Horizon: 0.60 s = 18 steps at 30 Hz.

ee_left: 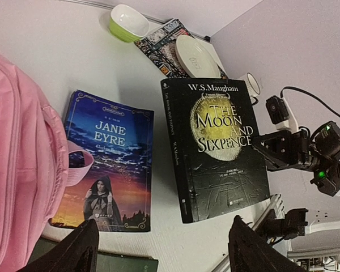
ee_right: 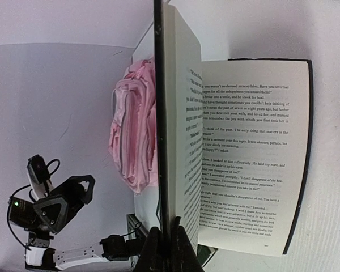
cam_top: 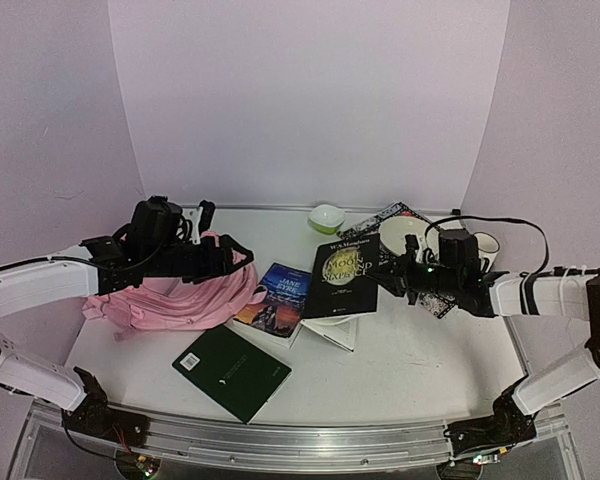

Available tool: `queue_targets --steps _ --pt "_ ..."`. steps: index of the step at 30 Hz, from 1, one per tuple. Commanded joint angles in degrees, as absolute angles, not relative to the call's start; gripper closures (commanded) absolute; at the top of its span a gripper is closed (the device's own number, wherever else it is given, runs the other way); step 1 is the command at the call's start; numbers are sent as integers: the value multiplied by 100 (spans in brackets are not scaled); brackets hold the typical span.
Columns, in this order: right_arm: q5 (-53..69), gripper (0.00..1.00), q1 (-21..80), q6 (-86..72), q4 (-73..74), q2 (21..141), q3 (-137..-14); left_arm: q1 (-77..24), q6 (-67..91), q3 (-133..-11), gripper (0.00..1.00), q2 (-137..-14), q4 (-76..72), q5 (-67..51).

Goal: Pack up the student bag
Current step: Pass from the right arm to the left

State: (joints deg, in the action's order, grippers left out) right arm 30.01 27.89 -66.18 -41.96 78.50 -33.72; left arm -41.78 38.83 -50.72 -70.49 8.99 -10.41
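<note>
Student bag (cam_top: pixel 175 298) is found at the left of the top view, slumped on the table (cam_top: pixel 400 370). Its opening cannot be made out, and nothing is seen to be packed in it yet. Above it, the left gripper (ee_left: pixel 167 252) is held with its fingers spread wide and nothing between them. In its wrist view the books are faced from above, so it is judged to be held ready to open the bag or to receive a book. Lower and toward the centre, a dark green book (cam_top: pixel 231 372) is lying flat. Just beside the bag, the Jane Eyre paperback (cam_top: pixel 277 298) is laid face up, its left edge overlapped by a pink loop of the bag. Right of centre, The Moon and Sixpence (cam_top: pixel 345 270) is raised by its right edge. The right gripper (cam_top: pixel 395 277) is closed tightly on the front cover together with some first pages, so the rest of the book is hanging open beneath, as is shown in the right wrist view. Such a grip is judged risky, since the paper may bend or slip. At the upper right, a green bowl (cam_top: pixel 326 217), a patterned book (cam_top: pixel 392 214), a white plate (cam_top: pixel 417 238) and a mug (cam_top: pixel 485 246) are standing untouched.
</note>
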Motion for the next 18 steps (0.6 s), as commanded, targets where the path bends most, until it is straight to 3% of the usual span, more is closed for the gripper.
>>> queue_targets --steps 1,18 --pt "3639 100 2961 -6727 -5293 7548 -3956 -4171 4210 -5019 20 -7212 -40 -1581" --pt "4029 100 4045 -6910 -6365 8320 -4984 -4183 4708 -4954 20 -7802 -1087 -2052"
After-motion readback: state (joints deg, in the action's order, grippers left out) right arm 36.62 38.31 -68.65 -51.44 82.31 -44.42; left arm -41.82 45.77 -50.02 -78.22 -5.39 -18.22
